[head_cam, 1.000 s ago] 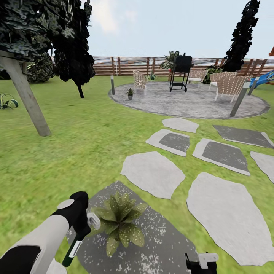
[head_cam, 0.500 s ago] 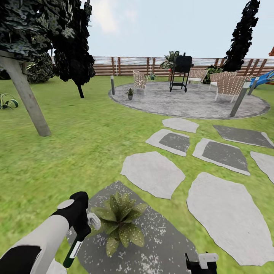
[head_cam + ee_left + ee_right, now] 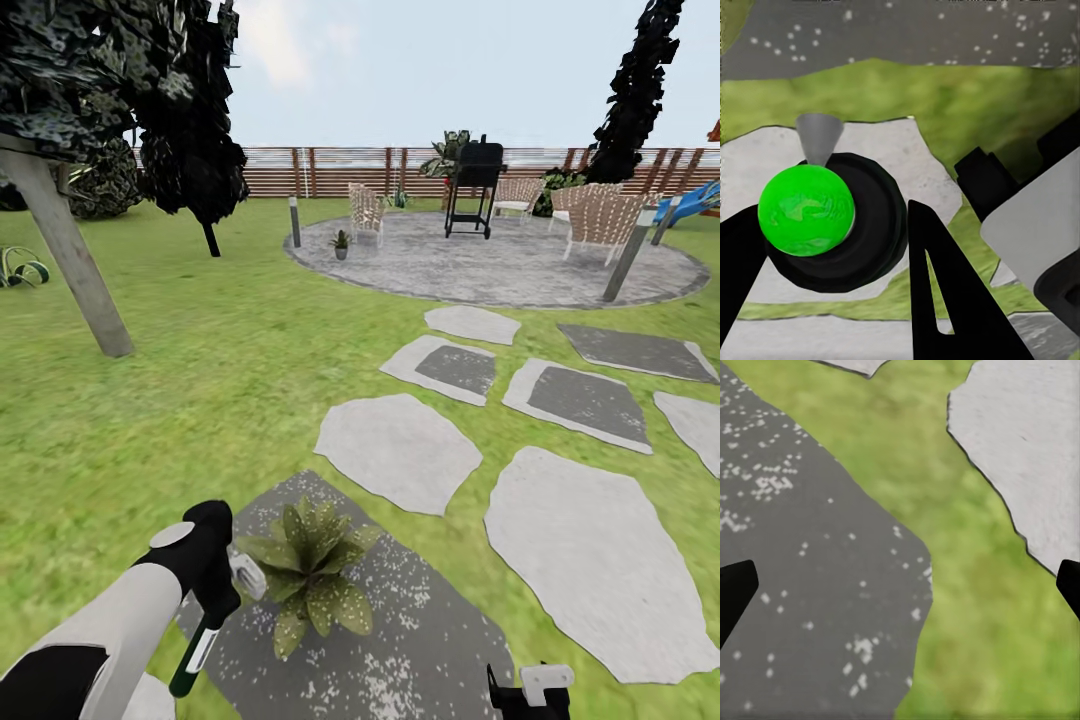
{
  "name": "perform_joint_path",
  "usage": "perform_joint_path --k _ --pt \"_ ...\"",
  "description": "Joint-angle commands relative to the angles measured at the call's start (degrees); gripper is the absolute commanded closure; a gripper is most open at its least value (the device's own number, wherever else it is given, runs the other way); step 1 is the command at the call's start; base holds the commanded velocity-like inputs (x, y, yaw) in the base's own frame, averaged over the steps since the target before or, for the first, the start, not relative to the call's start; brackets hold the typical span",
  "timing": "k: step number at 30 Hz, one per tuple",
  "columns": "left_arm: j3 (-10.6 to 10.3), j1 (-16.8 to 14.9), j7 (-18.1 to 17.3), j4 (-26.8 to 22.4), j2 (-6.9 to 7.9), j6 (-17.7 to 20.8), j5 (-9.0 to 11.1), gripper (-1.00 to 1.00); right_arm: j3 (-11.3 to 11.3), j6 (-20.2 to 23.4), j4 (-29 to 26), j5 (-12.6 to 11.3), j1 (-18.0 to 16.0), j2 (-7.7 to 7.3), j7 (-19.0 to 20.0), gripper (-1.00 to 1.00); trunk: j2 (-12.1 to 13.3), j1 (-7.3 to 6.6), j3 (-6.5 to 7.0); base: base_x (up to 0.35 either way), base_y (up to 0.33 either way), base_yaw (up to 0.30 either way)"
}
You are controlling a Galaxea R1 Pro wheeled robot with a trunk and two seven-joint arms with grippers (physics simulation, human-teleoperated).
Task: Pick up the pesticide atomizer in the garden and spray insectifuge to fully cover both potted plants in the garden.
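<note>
Two things have shifted in the last second, and the bigger one is the whole head view: lawn, round patio and fence have all slid slightly, which reads as the camera or base moving, not the garden. The grey stepping stone under the near potted plant is speckled white, thickest around the leaves, so I would judge this plant sprayed or close to covered. The second potted plant stands well apart at the patio's near edge, beside a bollard lamp, and shows no speckling I can make out from here; it is probably the next errand.

Smaller: the left gripper has drifted a touch against the plant, its fingers pinching the pesticide atomizer, nozzle end just beside the leaves. The right gripper hangs low over stone and grass with its fingertips spread wide, holding nothing.
</note>
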Motion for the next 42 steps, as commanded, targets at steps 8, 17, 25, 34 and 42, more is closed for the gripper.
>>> perform_joint_path --k 8,17,25,34,42 --pt "-0.4 -0.3 -0.5 -0.2 -0.04 0.6 -0.2 1.00 -0.2 -0.2 0.1 0.6 0.0 0.00 -0.4 -1.00 0.0 -0.01 -0.05 -0.074 0.000 0.000" --pt "-0.4 -0.7 -0.5 -0.3 -0.07 0.6 -0.2 1.00 -0.2 -0.2 0.1 0.6 0.0 0.03 -0.4 -1.00 0.0 -0.01 -0.05 -0.226 0.000 0.000" --pt "-0.3 -1.0 -0.8 -5.3 -0.23 0.9 -0.1 1.00 -0.2 -0.2 0.1 0.6 0.0 0.02 -0.4 -1.00 0.0 -0.01 -0.05 -0.004 0.000 0.000" --pt "-0.1 -1.1 -1.8 -5.7 -1.79 0.8 0.0 1.00 -0.2 -0.2 0.1 0.6 0.0 0.01 -0.4 -1.00 0.0 -0.01 -0.05 0.000 0.000 0.000" --pt "-0.2 -1.0 -1.3 -5.6 -1.37 0.7 -0.1 1.00 -0.2 -0.2 0.1 0.6 0.0 0.01 -0.4 -1.00 0.0 -0.01 -0.05 -0.041 0.040 0.000"
